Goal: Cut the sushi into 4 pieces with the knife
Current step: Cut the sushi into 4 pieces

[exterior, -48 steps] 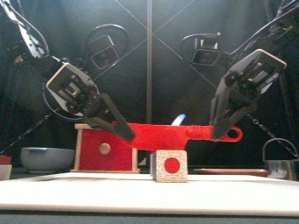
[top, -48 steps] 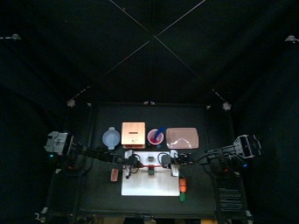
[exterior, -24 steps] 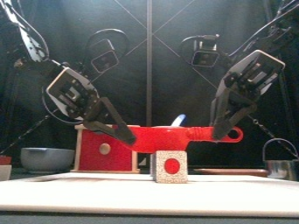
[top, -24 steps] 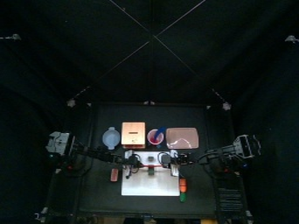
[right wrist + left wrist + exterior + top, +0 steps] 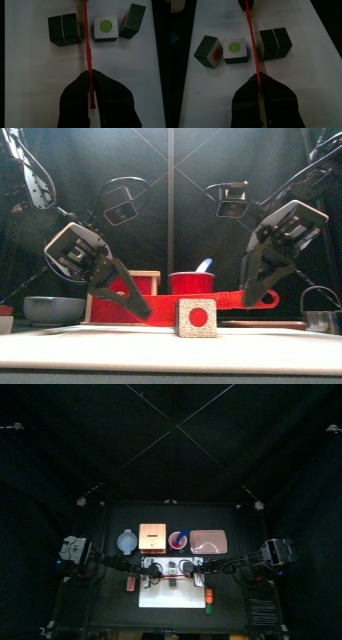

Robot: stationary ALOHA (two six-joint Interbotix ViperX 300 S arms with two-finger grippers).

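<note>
Clamping the red knife point(image 5: 251, 40) by its two ends, left gripper point(image 5: 256, 80) and right gripper point(image 5: 89, 79) each have jaws pinched tight on it, blade edge-down and low over the white cutting board point(image 5: 308, 75). The sushi roll lies between the grippers, split by the blade: joined pair of dark green blocks point(image 5: 274, 44) on one side, green-centred piece point(image 5: 234, 50) and tilted red-centred piece point(image 5: 208, 50) on the other. Can't tell if the blade touches the board. Red cup point(image 5: 191, 283) and bowl point(image 5: 51, 309) are farther back.
</note>
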